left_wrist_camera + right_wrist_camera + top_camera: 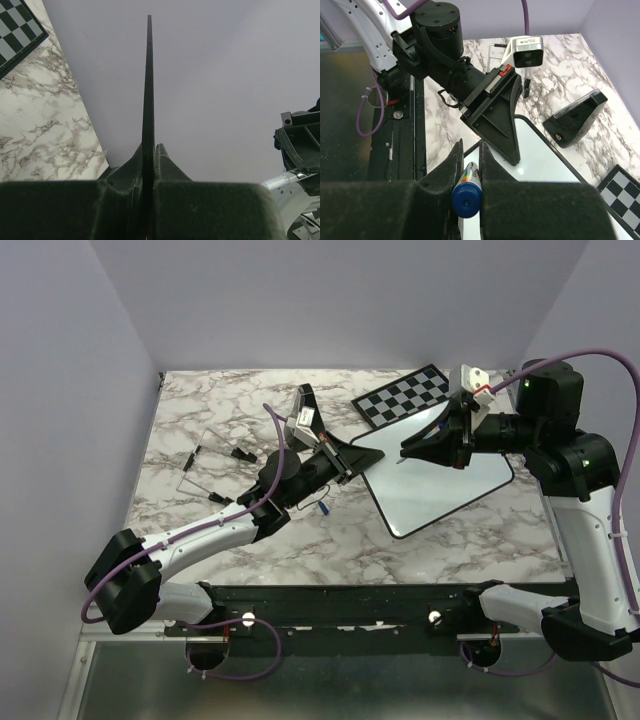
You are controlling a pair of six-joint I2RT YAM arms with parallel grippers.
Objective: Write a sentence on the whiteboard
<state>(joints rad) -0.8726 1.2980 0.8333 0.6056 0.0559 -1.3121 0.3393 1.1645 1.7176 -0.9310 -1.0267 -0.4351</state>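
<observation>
The whiteboard [450, 475] is held up above the marble table, right of centre. My left gripper [350, 462] is shut on its left corner. In the left wrist view the board's thin black rim [148, 75] runs straight away from between the closed jaws of that gripper [150, 147]. My right gripper [405, 450] hovers over the board's left part, shut on a blue marker [466, 199], tip pointing sideways. The right gripper [470, 147] is close to the left gripper's fingers [500, 130]. No blue sentence shows on the board's visible surface.
A checkered chessboard [405, 393] lies behind the whiteboard, also in the right wrist view [625, 192]. A black wedge-shaped block [305, 410] stands behind the left arm. A thin wire frame [205, 455] lies at the left. A small blue piece [322, 508] lies near the left arm.
</observation>
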